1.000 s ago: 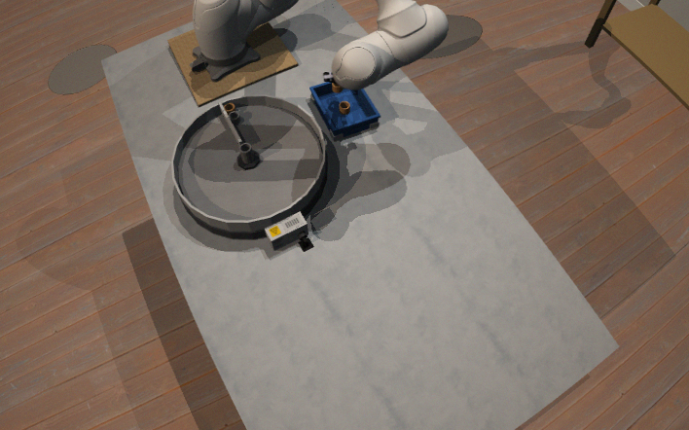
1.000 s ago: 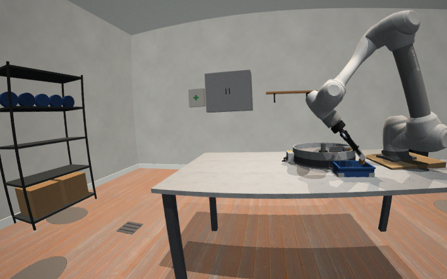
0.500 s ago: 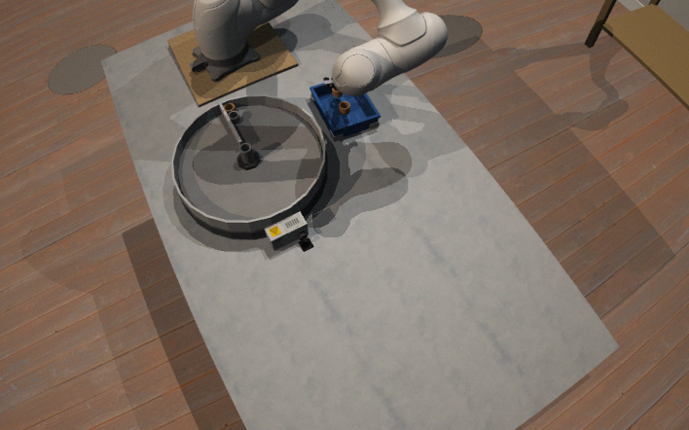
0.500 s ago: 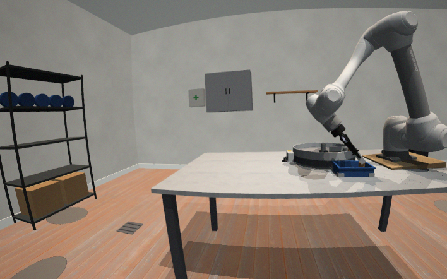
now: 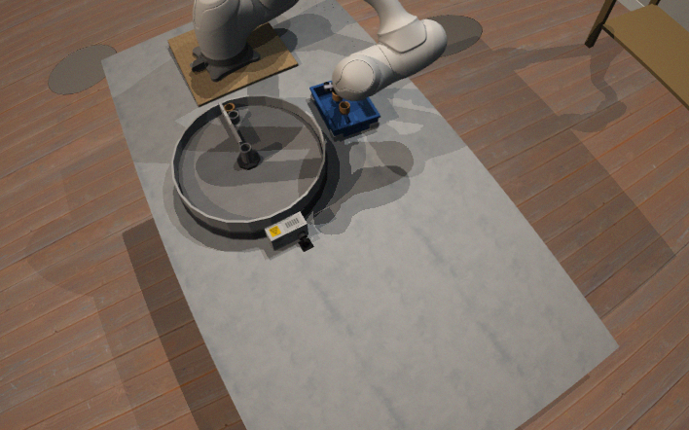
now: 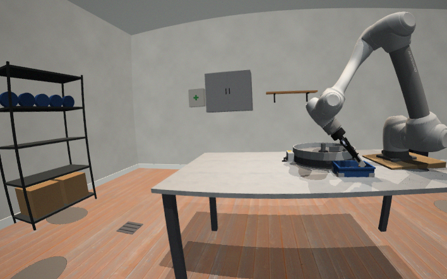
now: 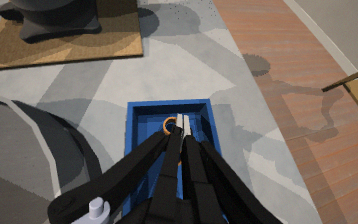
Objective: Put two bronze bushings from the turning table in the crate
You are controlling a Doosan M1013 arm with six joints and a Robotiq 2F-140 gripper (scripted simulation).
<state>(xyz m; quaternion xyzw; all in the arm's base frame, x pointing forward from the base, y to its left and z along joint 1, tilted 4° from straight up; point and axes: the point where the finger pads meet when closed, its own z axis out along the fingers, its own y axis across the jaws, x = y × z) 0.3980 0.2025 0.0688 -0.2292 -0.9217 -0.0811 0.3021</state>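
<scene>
My gripper (image 6: 361, 164) (image 7: 181, 121) points down at a slant into the blue crate (image 5: 358, 126) (image 6: 353, 171) (image 7: 129, 125). Its fingers are shut on the wall of a bronze bushing (image 5: 336, 96) (image 7: 165, 123), which is low inside the crate; whether it touches the crate floor is hidden. Another bronze bushing (image 5: 344, 107) (image 7: 180, 162) stands in the crate, mostly behind the fingers in the wrist view. On the turning table (image 5: 251, 227) (image 6: 312, 160) (image 7: 56, 172), a bronze bushing (image 5: 229, 107) and a grey bushing (image 5: 234, 117) sit beside the bar near the rim.
The turning table has a centre post (image 5: 247, 158) and raised rim close beside the crate. A white box (image 5: 286, 231) (image 6: 289, 156) is at its outer edge. The arm's base stands on a wooden board (image 5: 198, 88) (image 6: 430, 164) (image 7: 126, 47).
</scene>
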